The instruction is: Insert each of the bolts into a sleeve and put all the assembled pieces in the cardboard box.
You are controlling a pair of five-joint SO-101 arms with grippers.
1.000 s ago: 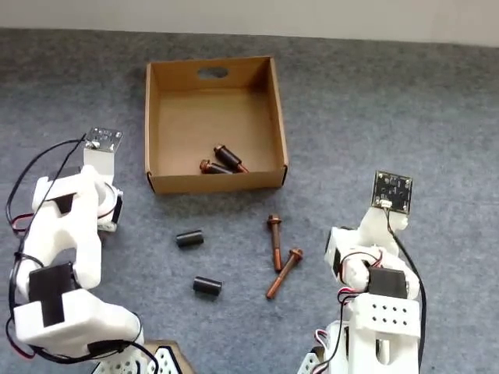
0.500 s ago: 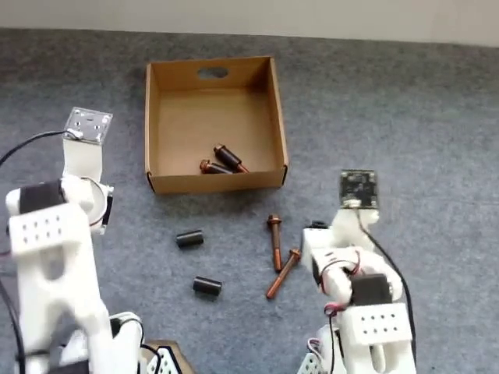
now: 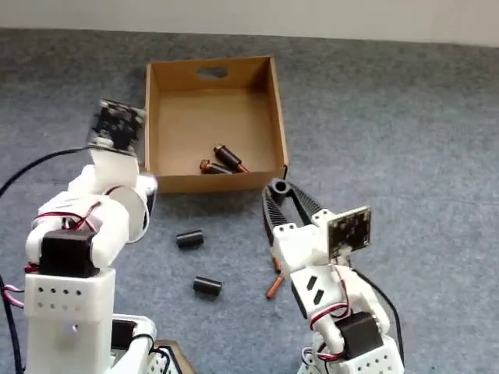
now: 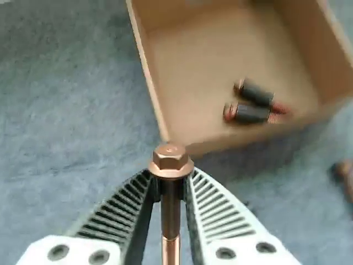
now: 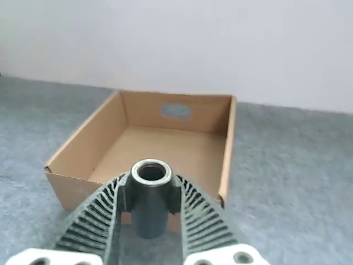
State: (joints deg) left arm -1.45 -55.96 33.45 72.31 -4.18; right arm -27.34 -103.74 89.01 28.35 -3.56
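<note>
Two assembled pieces [image 3: 222, 162] already lie in the cardboard box [image 3: 195, 125]. The left tool [image 4: 171, 179] is clenched on a copper bolt [image 4: 172, 161], head up, just before the box's front wall. The right tool [image 5: 150, 185] grasps a black sleeve [image 5: 149, 212], its bore open. Mating appears to be the step in hand; next, the shank must line up with the bore.

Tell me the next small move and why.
Probably swing the left gripper toward the right gripper and line the bolt up with the open bore of the sleeve: each is clamped, but they are apart and not yet joined.
</note>
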